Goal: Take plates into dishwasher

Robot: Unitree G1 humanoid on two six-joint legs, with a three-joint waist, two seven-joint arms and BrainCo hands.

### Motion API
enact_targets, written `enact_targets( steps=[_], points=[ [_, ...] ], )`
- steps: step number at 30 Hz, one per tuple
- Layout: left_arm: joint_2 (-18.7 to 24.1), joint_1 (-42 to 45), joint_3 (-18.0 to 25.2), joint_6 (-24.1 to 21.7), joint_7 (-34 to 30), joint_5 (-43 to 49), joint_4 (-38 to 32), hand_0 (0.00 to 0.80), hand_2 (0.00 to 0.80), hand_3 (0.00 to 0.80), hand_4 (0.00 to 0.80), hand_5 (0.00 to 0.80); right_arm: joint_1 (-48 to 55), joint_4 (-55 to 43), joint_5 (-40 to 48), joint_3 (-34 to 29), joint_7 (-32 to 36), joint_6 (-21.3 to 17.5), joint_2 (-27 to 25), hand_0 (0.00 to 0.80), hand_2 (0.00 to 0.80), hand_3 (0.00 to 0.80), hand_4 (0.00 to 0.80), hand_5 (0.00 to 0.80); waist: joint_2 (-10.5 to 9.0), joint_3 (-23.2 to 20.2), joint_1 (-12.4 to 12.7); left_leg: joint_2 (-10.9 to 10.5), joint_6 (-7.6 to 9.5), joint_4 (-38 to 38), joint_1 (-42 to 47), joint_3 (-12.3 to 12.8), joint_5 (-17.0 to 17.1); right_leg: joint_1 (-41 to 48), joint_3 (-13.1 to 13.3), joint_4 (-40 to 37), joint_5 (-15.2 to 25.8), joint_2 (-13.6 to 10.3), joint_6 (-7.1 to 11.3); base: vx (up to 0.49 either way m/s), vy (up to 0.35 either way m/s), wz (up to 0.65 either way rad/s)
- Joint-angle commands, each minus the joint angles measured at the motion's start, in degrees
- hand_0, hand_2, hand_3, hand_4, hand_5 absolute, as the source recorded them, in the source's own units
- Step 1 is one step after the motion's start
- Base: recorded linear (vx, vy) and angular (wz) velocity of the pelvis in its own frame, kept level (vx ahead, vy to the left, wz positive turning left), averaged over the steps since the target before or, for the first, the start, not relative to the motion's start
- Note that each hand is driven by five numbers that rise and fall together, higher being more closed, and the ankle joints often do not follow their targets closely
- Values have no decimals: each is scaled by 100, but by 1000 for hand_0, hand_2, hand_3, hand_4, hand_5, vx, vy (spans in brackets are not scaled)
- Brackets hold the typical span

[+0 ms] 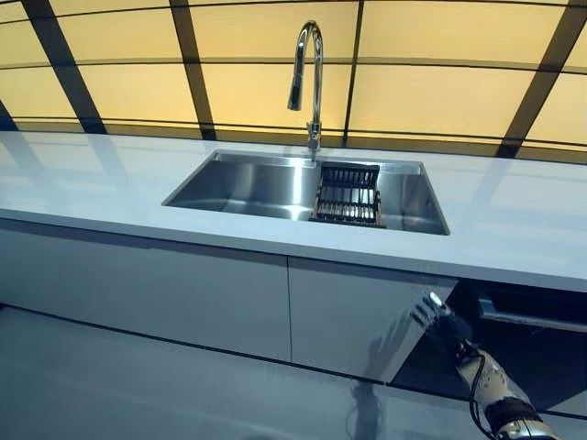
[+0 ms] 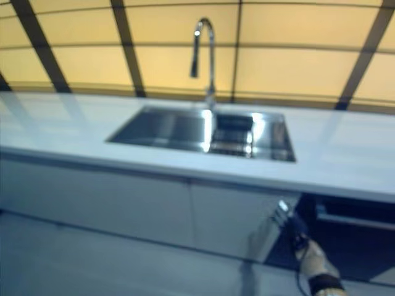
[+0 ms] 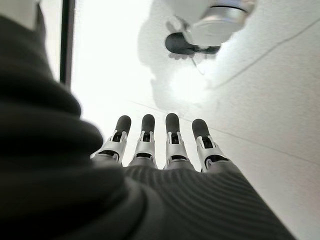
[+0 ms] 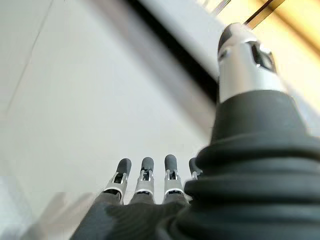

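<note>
I hold my right hand (image 1: 431, 313), fingers straight and empty, near the white cabinet door (image 1: 367, 316), left hand (image 3: 165, 145) straight-fingered and idle, with no plates visible beyond the dish rack (image 1: 348, 195) above.

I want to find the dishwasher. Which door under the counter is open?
None; the rightmost door, beside the right hand, is shut, showing a dark front with a handle. The left cabinet front sits flat and shut.
</note>
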Motion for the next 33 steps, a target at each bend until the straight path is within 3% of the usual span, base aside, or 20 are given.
enact_targets(
  steps=[1,9,14,19,33],
  points=[
    [81,-359,243,-136,-9,-31,169,0,0,0,0,0,-32,355,-714,2,-39,-412,-66,0,0,0,0,0,-156,83,-1,-151,466,59,-43,-61,-266,142,80,60,-334,182,-258,-19,19,-8],
    [-99,-544,301,-176,14,-100,478,0,0,0,0,0,511,1131,-1107,371,-248,-821,715,0,0,0,0,0,-168,-107,-142,-213,439,-509,-24,26,-5,121,189,-549,100,245,-127,-17,27,-7],
    [-180,-721,222,-248,35,17,755,0,0,0,0,0,751,1711,-925,411,-43,-666,996,0,0,0,0,0,-111,-152,-301,-251,470,-509,-72,129,-26,21,237,-464,91,273,-103,-12,48,-8],
    [-238,-730,124,-260,71,403,881,0,0,0,0,0,938,2047,-1142,404,-147,-562,1075,0,0,0,0,0,-85,-206,-402,-251,508,-509,-4,287,-86,48,327,-473,82,281,-92,13,37,-13],
    [-355,-623,90,-259,-60,-127,900,0,0,0,0,0,977,1974,-1263,615,144,-680,1197,0,0,0,0,0,-107,-200,-404,-201,538,-509,154,381,-162,154,310,-400,-50,294,-111,2,7,-6]
  ],
)
